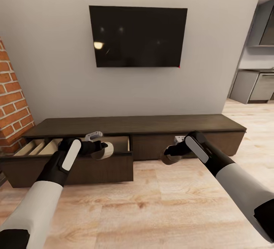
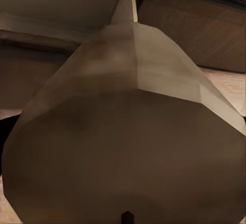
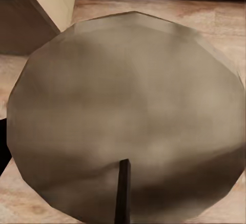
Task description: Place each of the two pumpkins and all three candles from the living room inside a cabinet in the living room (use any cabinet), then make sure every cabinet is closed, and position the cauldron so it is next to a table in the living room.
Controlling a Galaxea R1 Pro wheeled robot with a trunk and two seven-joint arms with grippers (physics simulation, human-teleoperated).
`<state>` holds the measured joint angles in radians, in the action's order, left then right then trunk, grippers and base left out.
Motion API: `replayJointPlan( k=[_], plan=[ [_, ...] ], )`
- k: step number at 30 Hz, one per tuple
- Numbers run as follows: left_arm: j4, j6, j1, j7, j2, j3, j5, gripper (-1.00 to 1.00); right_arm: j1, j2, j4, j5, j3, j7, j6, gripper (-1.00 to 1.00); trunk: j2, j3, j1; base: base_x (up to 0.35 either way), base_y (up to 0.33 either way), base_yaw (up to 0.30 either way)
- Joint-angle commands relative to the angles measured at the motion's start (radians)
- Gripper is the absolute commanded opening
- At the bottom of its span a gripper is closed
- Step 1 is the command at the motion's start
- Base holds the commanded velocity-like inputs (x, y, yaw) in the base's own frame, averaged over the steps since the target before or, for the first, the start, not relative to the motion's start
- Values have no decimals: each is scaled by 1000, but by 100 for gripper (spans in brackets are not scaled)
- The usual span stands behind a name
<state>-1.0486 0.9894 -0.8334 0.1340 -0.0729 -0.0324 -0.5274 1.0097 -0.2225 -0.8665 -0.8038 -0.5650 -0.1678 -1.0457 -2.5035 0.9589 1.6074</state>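
Candle point(image 1: 107, 149) in left claw point(image 1: 102, 148) above open cabinet point(image 1: 125, 125) drawer, another point(image 1: 170, 158) in right claw point(image 1: 170, 153) over wood floor point(image 1: 160, 207).

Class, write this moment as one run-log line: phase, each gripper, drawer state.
phase: stowing candles | left gripper: candle over open drawer | right gripper: second candle above floor | right drawer: closed

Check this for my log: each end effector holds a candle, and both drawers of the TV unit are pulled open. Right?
Not quite. The head view shows one drawer of the TV unit pulled open, the left one; the right front is shut. The left end effector and right end effector each hold a candle.
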Motion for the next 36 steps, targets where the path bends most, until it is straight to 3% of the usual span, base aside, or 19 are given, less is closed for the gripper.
replayJointPlan(
  k=[1,36],
  plan=[
    [-1,2,-1,10,-1,-3,-14,-100,1,-1,-2,-11,-4,-10,-2,-100,-1,1,0,289,83,245],
    [-1,2,-1,2,-1,-2,-14,-100,0,-1,-2,-9,-2,-11,-2,-100,-1,1,0,127,4,14]
  ],
)
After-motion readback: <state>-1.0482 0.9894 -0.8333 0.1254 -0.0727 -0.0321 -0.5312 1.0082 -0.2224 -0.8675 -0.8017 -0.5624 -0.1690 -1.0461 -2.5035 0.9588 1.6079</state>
